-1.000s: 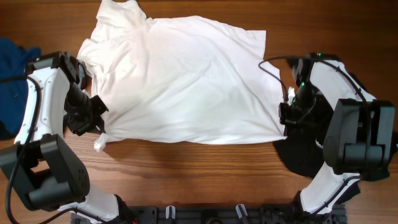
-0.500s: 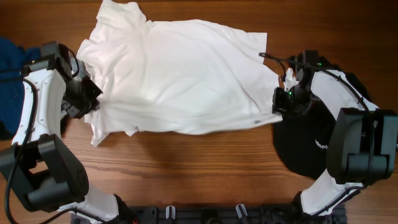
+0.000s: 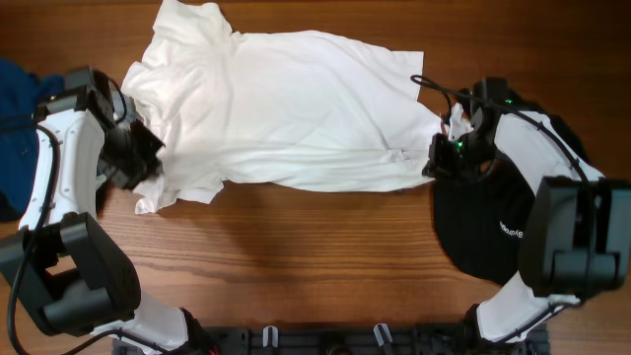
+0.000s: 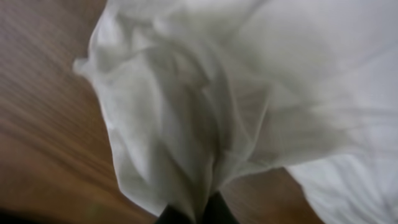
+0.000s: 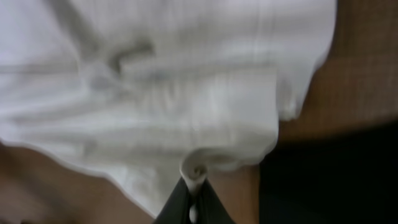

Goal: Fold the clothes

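Brown wood-grain worktop [image 3: 296,266] ran across the whole overhead frame. On it, in the upper middle of the frame, lay the white shirt [image 3: 286,108], spread wide, with its lower edge rumpled and partly turned over on itself.

At the left of the frame, the left end effector [image 3: 146,177] was clenched on the shirt's lower-left corner. A loose tail of cloth hung below it onto the wood. The left wrist view showed that same corner [image 4: 186,124] bunched into soft folds, narrowing down into the dark fingertips [image 4: 214,214] at the bottom edge.

At the right of the frame, the right end effector [image 3: 437,166] was clenched on the shirt's lower-right corner. In the right wrist view the hem [image 5: 199,165] curled into a small roll, pinched between the fingers [image 5: 177,205] at the bottom of the frame. A faint grey mark [image 5: 127,56] showed in the upper left of that view; it was too blurred to identify, perhaps a label.

A blue cloth [image 3: 15,108] lay at the left edge of the overhead frame. A black cloth [image 3: 483,237] lay at the lower right, under the right arm. A thin black cable [image 3: 426,87] looped over the shirt's right edge.
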### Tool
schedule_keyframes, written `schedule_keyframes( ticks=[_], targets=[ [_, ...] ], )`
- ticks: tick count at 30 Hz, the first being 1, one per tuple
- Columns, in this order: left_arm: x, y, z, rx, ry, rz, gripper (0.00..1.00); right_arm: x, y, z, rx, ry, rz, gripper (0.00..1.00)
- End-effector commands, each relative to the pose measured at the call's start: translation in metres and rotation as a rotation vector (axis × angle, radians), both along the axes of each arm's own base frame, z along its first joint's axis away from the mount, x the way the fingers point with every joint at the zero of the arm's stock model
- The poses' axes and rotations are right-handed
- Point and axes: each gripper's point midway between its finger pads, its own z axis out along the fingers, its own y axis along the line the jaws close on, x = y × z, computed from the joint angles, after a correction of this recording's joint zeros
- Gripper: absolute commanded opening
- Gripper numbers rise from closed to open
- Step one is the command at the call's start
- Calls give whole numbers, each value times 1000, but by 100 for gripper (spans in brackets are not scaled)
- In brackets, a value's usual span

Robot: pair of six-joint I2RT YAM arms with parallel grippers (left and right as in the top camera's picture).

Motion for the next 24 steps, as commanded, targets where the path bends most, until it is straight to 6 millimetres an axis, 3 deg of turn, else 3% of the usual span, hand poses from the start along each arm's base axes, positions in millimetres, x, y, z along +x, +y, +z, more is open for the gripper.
schedule_keyframes(
  ticks=[1,4,5,10,14,18,24],
  targets=[
    [-31,-10,5,-52,105,-69,4,-27,-12,40,-83,22,-53,4],
    [-53,-16,16,-76,172,-108,4,-54,-39,70,-254,31,-156,4],
    [-56,-17,24,-69,151,-108,4,-61,-42,85,-272,3,-186,4],
    [-62,-19,70,-2,-38,-109,4,-73,-42,123,-263,-129,-221,4],
    [-85,-24,86,1,-32,-110,4,-93,-43,123,-281,-65,-214,4],
    [-95,-16,87,56,9,-112,4,-102,-50,122,-324,-26,-244,4],
    [-60,-6,72,95,-104,-89,4,-57,-51,110,-314,-129,-223,4]
  ],
)
